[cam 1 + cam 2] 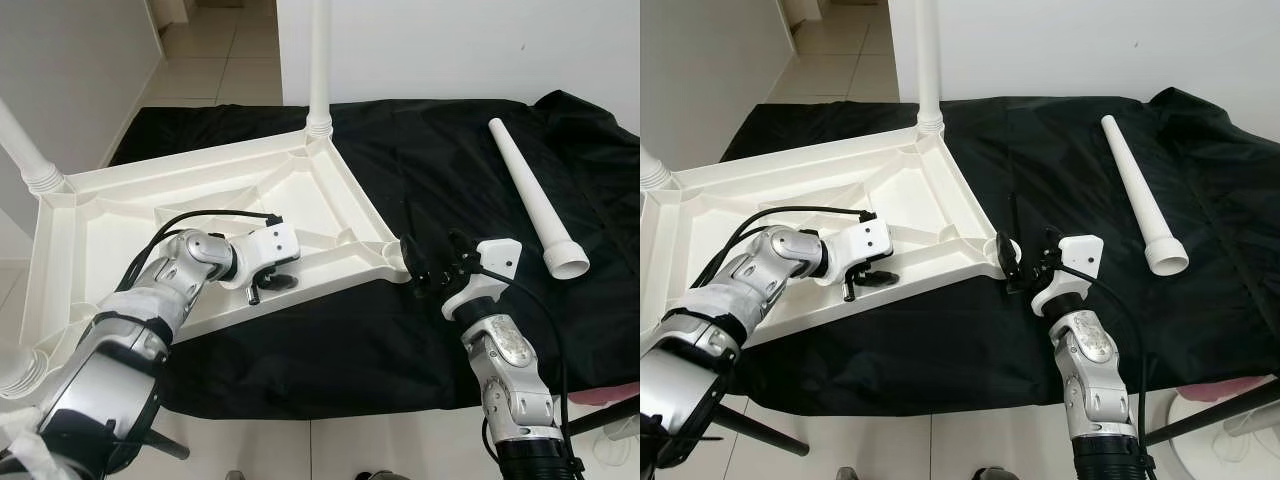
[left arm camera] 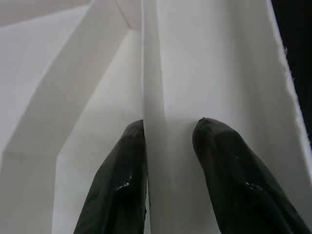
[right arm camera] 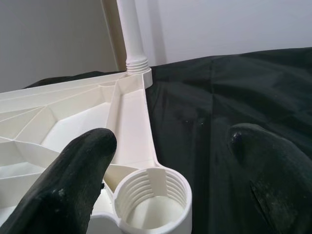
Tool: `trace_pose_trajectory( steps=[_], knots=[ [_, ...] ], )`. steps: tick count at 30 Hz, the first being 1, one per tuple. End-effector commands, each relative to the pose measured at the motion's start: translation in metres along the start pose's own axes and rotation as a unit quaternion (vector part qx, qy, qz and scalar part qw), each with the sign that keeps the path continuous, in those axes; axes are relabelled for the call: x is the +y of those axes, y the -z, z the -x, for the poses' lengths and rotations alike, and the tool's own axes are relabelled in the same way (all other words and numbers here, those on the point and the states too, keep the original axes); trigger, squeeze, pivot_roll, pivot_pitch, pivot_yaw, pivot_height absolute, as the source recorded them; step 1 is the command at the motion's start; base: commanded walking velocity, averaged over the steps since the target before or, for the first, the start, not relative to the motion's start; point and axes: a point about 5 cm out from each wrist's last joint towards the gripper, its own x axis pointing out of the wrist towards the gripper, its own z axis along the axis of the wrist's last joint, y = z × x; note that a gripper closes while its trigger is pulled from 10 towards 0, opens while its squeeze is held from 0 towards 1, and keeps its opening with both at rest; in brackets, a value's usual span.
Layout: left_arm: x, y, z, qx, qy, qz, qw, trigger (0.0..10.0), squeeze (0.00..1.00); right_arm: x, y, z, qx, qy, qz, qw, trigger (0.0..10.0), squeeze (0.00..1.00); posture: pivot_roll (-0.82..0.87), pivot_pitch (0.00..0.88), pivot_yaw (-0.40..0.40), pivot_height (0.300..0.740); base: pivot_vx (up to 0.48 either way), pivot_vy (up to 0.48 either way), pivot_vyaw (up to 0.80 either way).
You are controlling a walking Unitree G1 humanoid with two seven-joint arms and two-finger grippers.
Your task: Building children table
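Observation:
A white plastic tabletop (image 1: 110,225) lies upside down on a black cloth. White legs stand in its far corner (image 1: 320,60), left corner (image 1: 25,150) and near-left corner (image 1: 15,370). The near-right corner has an empty threaded socket (image 3: 153,197). My right gripper (image 3: 173,135) is open, one finger on each side of that socket. My left gripper (image 1: 270,287) reaches into the underside near the front edge, its fingers (image 2: 122,175) open around a thin upright rib (image 2: 153,97). A loose white leg (image 1: 530,200) lies on the cloth at the far right, wide end toward me.
The black cloth (image 1: 450,160) covers a table up to a white wall at the back. Pale tiles (image 1: 215,60) run off to the far left. A black stand leg (image 1: 1210,405) and a white round object (image 1: 1220,445) are at the near right.

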Motion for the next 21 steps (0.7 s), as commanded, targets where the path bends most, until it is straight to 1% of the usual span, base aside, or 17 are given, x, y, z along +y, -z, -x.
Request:
trace_pose_trajectory(
  steps=[1, 2, 3, 4, 6, 7, 8, 9, 11, 12, 13, 15, 16, 17, 19, 20, 21],
  knots=[
    [-0.006, -0.009, 0.001, -0.046, 0.039, 0.007, 0.998, 10.0, 0.0, -0.001, 0.002, 0.0, 0.003, 0.006, -0.001, 1.0, 10.0, 0.0, -0.03, 0.066, 0.039, 0.74, 0.0, 0.0, 0.0],
    [-0.006, -0.013, 0.002, -0.065, 0.04, 0.011, 0.997, 10.0, 0.0, -0.001, 0.002, 0.0, 0.003, 0.008, 0.0, 1.0, 10.0, 0.0, -0.03, 0.065, 0.039, 0.74, 0.0, 0.0, 0.0],
    [-0.006, -0.013, 0.002, -0.065, 0.04, 0.011, 0.997, 10.0, 0.0, -0.001, 0.002, 0.0, 0.003, 0.008, 0.0, 1.0, 10.0, 0.0, -0.03, 0.065, 0.039, 0.74, 0.0, 0.0, 0.0],
    [-0.006, -0.021, 0.004, -0.097, 0.045, 0.015, 0.994, 10.0, 0.0, -0.002, 0.001, -0.001, 0.0, 0.013, 0.002, 1.0, 10.0, 0.0, -0.03, 0.065, 0.039, 0.74, 0.0, 0.0, 0.0],
    [-0.006, -0.03, 0.007, -0.138, 0.047, 0.021, 0.989, 10.0, 0.0, -0.003, 0.0, -0.002, -0.005, 0.022, 0.005, 1.0, 10.0, 0.0, -0.03, 0.062, 0.039, 0.74, 0.0, 0.0, 0.0],
    [-0.006, -0.03, 0.007, -0.138, 0.047, 0.021, 0.989, 10.0, 0.0, -0.003, 0.0, -0.002, -0.005, 0.022, 0.005, 1.0, 10.0, 0.0, -0.03, 0.062, 0.039, 0.74, 0.0, 0.0, 0.0],
    [-0.002, -0.038, 0.009, -0.169, 0.028, 0.039, 0.984, 10.0, 0.0, -0.005, -0.003, -0.003, -0.016, 0.036, 0.011, 0.999, 10.0, 0.0, -0.03, 0.063, 0.04, 0.74, 0.0, 0.0, 0.0],
    [0.001, -0.042, 0.01, -0.187, 0.015, 0.054, 0.981, 10.0, 0.0, -0.007, -0.004, -0.004, -0.023, 0.046, 0.016, 0.999, 10.0, 0.0, -0.03, 0.061, 0.039, 0.74, 0.0, 0.0, 0.0],
    [0.014, -0.049, 0.015, -0.225, -0.036, 0.106, 0.968, 10.0, 0.0, -0.011, -0.008, -0.006, -0.041, 0.093, 0.019, 0.995, 10.0, 0.0, -0.03, 0.058, 0.037, 0.74, 0.0, 0.0, 0.0],
    [0.017, -0.05, 0.017, -0.235, -0.051, 0.121, 0.963, 10.0, 0.0, -0.013, -0.009, -0.007, -0.045, 0.108, 0.019, 0.993, 10.0, 0.0, -0.03, 0.058, 0.037, 0.74, 0.0, 0.0, 0.0],
    [0.017, -0.05, 0.017, -0.235, -0.051, 0.121, 0.963, 10.0, 0.0, -0.013, -0.009, -0.007, -0.045, 0.108, 0.019, 0.993, 10.0, 0.0, -0.03, 0.058, 0.037, 0.74, 0.0, 0.0, 0.0],
    [0.021, -0.051, 0.02, -0.248, -0.067, 0.141, 0.956, 10.0, 0.0, -0.015, -0.01, -0.008, -0.051, 0.127, 0.02, 0.99, 10.0, 0.0, -0.03, 0.056, 0.037, 0.74, 0.0, 0.0, 0.0],
    [0.022, -0.052, 0.021, -0.256, -0.075, 0.158, 0.951, 10.0, 0.0, -0.017, -0.011, -0.008, -0.054, 0.143, 0.022, 0.988, 10.0, 0.0, -0.03, 0.054, 0.037, 0.74, 0.0, 0.0, 0.0],
    [0.022, -0.052, 0.021, -0.256, -0.075, 0.158, 0.951, 10.0, 0.0, -0.017, -0.011, -0.008, -0.054, 0.143, 0.022, 0.988, 10.0, 0.0, -0.03, 0.054, 0.037, 0.74, 0.0, 0.0, 0.0],
    [0.023, -0.054, 0.025, -0.287, -0.1, 0.199, 0.932, 10.0, 0.0, -0.023, -0.011, -0.007, -0.057, 0.185, 0.023, 0.981, 10.0, 0.0, -0.03, 0.052, 0.037, 0.74, 0.0, 0.0, 0.0],
    [0.023, -0.054, 0.025, -0.287, -0.1, 0.199, 0.932, 10.0, 0.0, -0.023, -0.011, -0.007, -0.057, 0.185, 0.023, 0.981, 10.0, 0.0, -0.03, 0.052, 0.037, 0.74, 0.0, 0.0, 0.0],
    [0.023, -0.054, 0.025, -0.299, -0.112, 0.214, 0.923, 10.0, 0.0, -0.026, -0.009, -0.007, -0.053, 0.202, 0.027, 0.977, 10.0, 0.0, -0.04, 0.047, 0.039, 0.74, 0.0, 0.0, 0.0]
  ],
)
